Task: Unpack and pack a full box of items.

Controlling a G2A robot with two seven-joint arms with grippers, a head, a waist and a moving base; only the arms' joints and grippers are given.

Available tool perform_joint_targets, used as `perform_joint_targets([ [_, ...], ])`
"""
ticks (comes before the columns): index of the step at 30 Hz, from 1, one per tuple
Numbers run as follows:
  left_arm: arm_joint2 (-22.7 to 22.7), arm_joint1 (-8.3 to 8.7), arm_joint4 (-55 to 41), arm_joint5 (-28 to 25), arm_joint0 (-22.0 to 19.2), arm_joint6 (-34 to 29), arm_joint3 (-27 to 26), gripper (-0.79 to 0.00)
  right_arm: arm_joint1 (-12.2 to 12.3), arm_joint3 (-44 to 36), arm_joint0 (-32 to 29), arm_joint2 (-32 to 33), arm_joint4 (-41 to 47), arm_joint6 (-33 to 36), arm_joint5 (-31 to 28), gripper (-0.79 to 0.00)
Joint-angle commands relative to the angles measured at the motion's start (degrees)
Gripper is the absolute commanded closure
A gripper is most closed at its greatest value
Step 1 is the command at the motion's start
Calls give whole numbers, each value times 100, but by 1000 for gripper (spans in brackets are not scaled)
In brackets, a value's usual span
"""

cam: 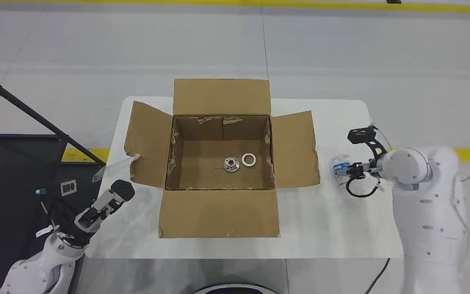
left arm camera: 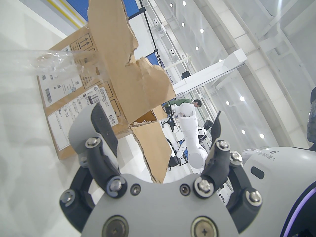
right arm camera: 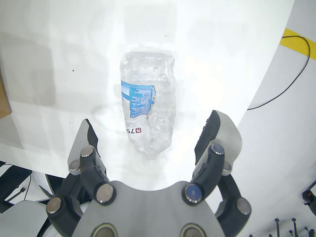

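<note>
Open box (cam: 220, 213) holds rings (cam: 250, 159); crumpled bottle (cam: 340, 167) lies beside.

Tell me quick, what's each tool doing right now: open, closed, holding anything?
Left tool: open, holding nothing.
Right tool: open, holding nothing; the crushed bottle lies ungripped near it.

a pale grey floor (cam: 367, 51) lies around the white surface (cam: 330, 220), with a yellow line (cam: 294, 4) at twelve o'clock and a dark panel (cam: 29, 158) at nine o'clock. round ceiling lights (left arm camera: 184, 3) glow overhead.
</note>
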Motion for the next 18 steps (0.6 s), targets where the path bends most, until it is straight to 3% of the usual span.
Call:
perform_joint_targets([
  [1,0,0,0,0,0,0,0,-785,8,174,62,-64,41,0,-15,-785],
  [14,0,0,0,0,0,0,0,-785,68,690,199,-420,302,-40,-110,-785],
  [15,0,0,0,0,0,0,0,-785,72,715,210,-448,309,-35,-113,-745],
  [18,0,0,0,0,0,0,0,-785,90,772,248,-527,315,-18,-104,-382],
])
